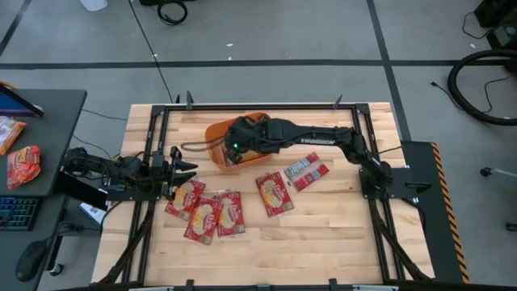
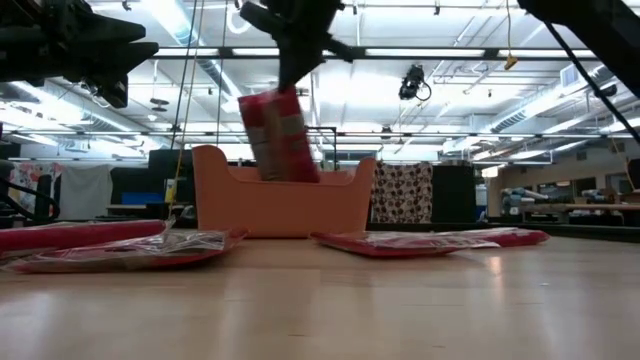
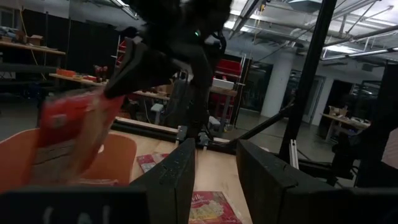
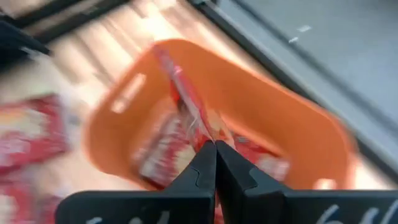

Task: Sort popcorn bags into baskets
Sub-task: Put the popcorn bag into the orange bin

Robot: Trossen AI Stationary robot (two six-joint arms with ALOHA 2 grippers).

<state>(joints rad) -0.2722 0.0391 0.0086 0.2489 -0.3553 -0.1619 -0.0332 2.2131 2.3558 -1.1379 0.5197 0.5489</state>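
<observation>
My right gripper (image 4: 215, 149) is over the orange basket (image 1: 216, 133), jaws clamped on the top edge of a popcorn bag (image 2: 277, 135) that hangs above the basket's interior. More popcorn bags (image 4: 168, 146) lie inside the basket. My left gripper (image 1: 184, 166) waits at the table's left side, jaws apart and holding nothing. Five red bags (image 1: 212, 212) lie flat on the wooden table (image 1: 323, 234) near the basket: three just beside my left gripper, two (image 1: 289, 182) toward the middle.
</observation>
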